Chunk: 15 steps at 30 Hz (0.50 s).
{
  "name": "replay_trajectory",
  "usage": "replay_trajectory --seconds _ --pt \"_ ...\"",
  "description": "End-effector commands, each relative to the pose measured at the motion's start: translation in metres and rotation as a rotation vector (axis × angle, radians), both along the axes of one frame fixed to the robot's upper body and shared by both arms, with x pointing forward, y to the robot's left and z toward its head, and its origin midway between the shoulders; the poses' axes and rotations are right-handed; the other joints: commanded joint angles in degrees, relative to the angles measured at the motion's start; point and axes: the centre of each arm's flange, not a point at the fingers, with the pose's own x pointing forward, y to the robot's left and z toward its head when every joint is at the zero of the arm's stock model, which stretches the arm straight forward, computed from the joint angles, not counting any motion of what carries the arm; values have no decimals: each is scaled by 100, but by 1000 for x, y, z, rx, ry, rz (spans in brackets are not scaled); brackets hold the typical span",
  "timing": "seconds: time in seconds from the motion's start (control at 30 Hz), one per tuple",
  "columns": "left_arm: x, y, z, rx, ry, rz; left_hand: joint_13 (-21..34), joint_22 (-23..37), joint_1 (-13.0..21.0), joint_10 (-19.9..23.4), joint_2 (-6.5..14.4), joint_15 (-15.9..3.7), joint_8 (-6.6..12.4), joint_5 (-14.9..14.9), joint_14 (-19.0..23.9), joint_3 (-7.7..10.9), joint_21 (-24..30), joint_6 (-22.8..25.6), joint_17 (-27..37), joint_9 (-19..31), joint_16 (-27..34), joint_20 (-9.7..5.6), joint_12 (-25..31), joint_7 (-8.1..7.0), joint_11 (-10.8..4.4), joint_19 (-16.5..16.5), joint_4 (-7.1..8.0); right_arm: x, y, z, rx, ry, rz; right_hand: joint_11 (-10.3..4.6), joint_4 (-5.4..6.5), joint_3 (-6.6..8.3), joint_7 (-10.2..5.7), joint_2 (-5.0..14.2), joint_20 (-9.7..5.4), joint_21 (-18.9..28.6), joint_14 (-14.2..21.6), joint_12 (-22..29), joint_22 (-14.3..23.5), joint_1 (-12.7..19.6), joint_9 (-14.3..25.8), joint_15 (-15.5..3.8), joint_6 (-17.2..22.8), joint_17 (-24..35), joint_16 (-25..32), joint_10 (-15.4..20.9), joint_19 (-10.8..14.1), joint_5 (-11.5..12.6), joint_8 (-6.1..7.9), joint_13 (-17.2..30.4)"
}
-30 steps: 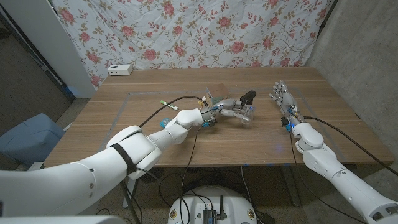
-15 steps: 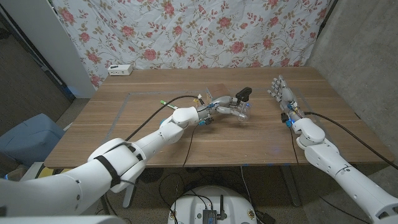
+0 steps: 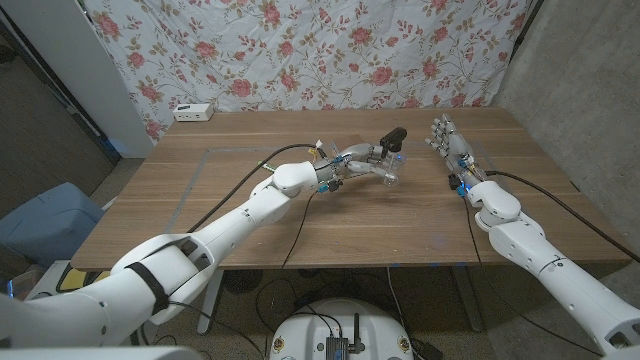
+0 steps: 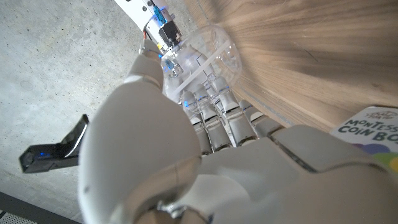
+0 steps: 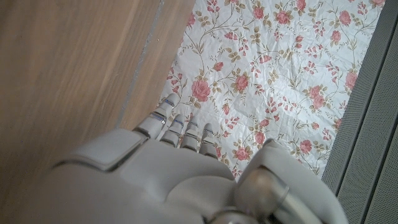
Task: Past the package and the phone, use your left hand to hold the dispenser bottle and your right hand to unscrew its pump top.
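left hand [image 3: 362,163] grasps the clear dispenser bottle [image 3: 389,172] above the wooden table [image 3: 260,235], black pump top [image 3: 396,137] upward; right hand [image 3: 452,148] beside it, fingers released, apart

White-shelled arms and pale grey segmented hands

Both arms are clad in smooth glossy white shells; a black band is seen around the left arm [image 3: 150,283]. Black cables are run along each forearm to the wrist, where small blue parts are exposed behind the fingers of the left hand [image 3: 362,163] and right hand [image 3: 450,150].
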Motion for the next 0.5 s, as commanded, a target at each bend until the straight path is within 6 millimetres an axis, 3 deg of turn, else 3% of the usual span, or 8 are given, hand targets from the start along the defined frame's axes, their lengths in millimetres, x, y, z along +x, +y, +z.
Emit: replay_trajectory --seconds 0.03,0.5 --pt "-11 12 10 -13 2 52 19 16 123 76 210 -664 39 24 61 2 -14 92 12 30 -18 -428 16 16 -6 6 15 -1 6 16 -73 7 5 22 -16 -2 -3 -43 -62 40 3 11 30 25 17 2 -2 -1 -15 -8 -1 47 20 3" --pt "-20 25 15 -42 6 114 48 16 120 113 232 -658 43 30 112 -18 -11 148 14 37 -13 -460 24 21 -1 11 23 -2 18 34 -161 6 -1 14 -76 15 -36 -67 -90 48 15 35 29 100 17 -21 75 -12 -13 56 27 53 46 5"
